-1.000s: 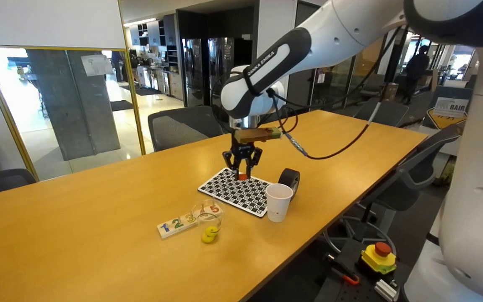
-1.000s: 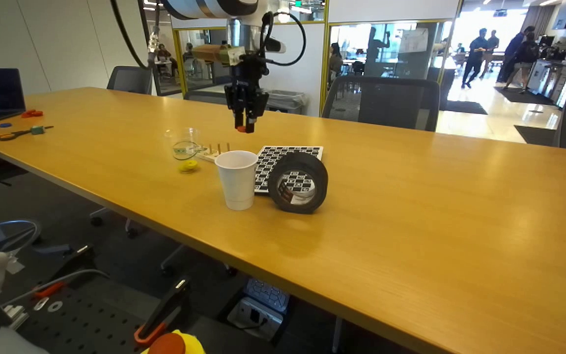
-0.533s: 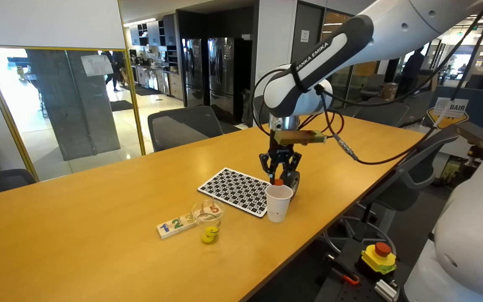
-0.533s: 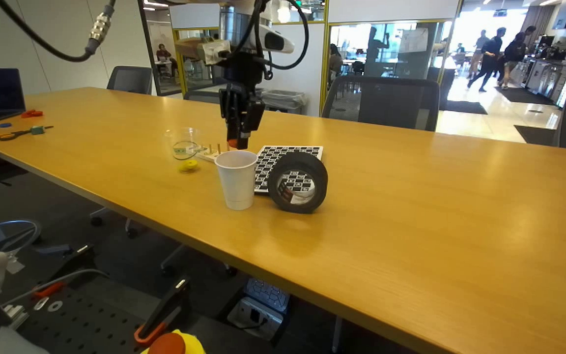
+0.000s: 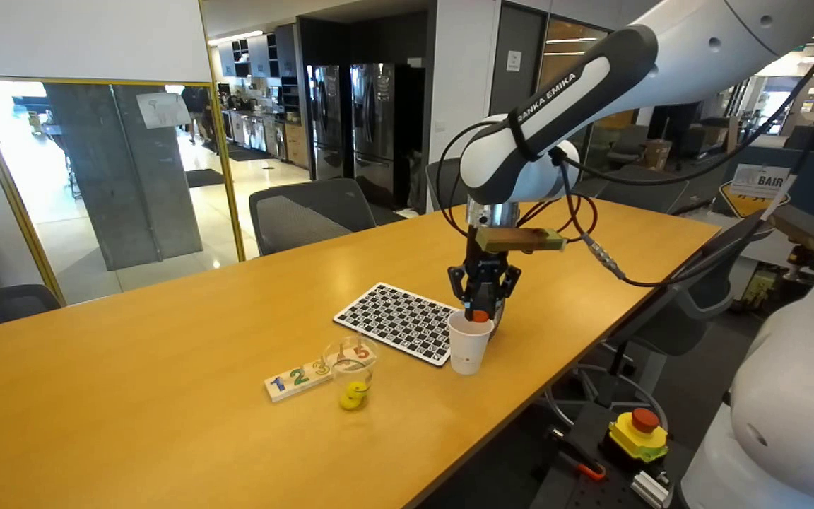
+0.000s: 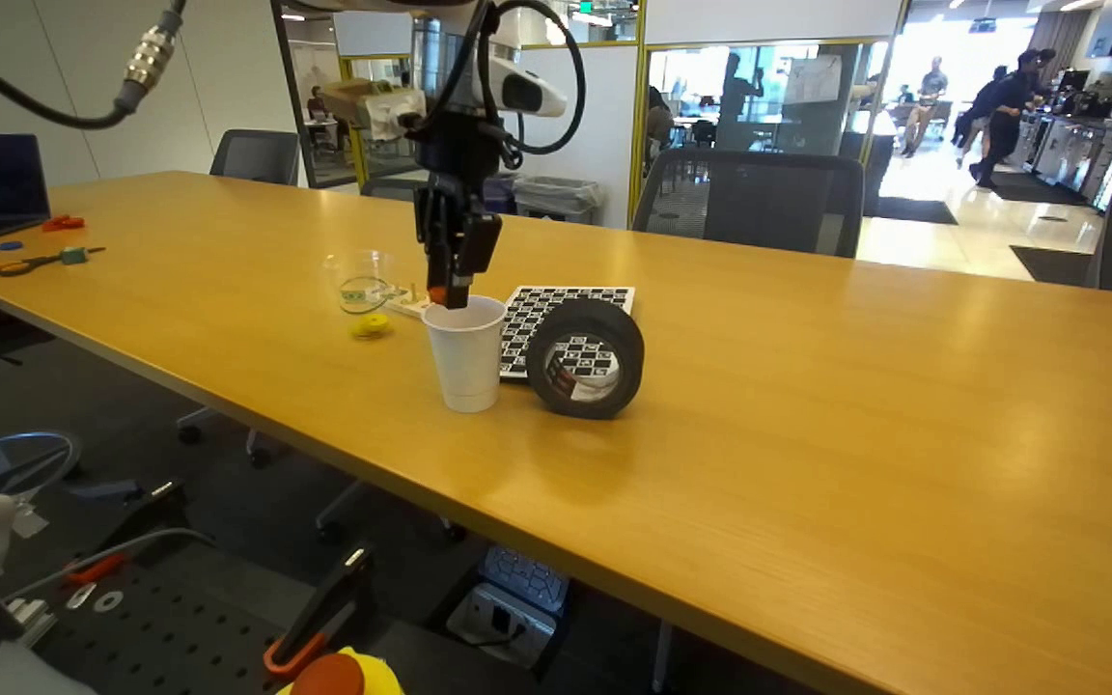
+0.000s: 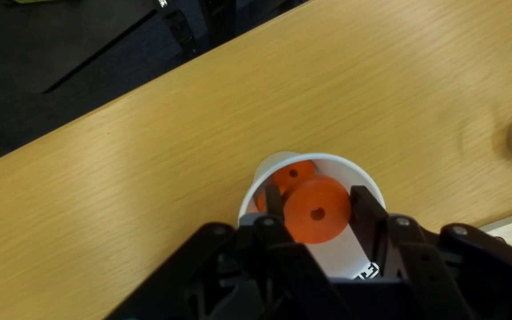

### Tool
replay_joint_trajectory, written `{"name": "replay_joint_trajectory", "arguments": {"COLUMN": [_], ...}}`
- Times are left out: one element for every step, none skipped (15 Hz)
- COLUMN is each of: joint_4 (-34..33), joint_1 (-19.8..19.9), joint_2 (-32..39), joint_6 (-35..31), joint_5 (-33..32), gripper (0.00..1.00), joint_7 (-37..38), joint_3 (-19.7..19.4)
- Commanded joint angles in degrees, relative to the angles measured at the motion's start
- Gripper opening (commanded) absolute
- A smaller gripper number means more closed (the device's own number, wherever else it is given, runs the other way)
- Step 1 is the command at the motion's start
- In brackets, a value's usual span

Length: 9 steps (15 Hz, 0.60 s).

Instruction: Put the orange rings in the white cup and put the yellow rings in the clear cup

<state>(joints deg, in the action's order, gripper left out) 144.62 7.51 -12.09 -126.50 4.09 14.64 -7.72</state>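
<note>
Tool (image 7: 317,201), gripping one orange ring (image 7: 301,212), has moved over the white cup (image 6: 467,362).

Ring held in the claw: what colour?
Orange; the held ring shows best in the wrist view.

"BAIR" on sign (image 5: 759,178), "EMIKA" on arm (image 5: 591,92)

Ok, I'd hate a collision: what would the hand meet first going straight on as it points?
Probably the white cup: the hand points down at its mouth, gripping an orange ring; whether it would miss the rim is hard to judge.
</note>
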Motion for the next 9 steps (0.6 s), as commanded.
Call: {"name": "replay_joint_trajectory", "arguments": {"joint_4": [1.12,1.15,1.15,1.26,1.3,1.33,1.34,1.39,1.53], "joint_1": [-0.01,0.01,0.03,0.09,0.15,0.25,0.39,0.42,0.43], "joint_2": [-0.67,-0.47,-0.21,-0.03,0.15,0.33,0.51,0.57,0.51], "joint_6": [-3.96,-4.82,-5.56,-6.36,-6.73,-7.03,-7.05,-7.03,-7.04], "joint_5": [2.86,3.11,3.3,3.31,3.24,3.0,2.73,2.57,2.54], "gripper": [0.18,0.18,0.18,0.18,0.18,0.24,0.67,0.68,0.73], "joint_7": [-0.8,-0.51,-0.41,-0.13,-0.08,0.34,1.05,1.19,1.36], "joint_3": [0.42,0.55,0.61,0.7,0.69,0.73,0.78,0.79,0.79]}}
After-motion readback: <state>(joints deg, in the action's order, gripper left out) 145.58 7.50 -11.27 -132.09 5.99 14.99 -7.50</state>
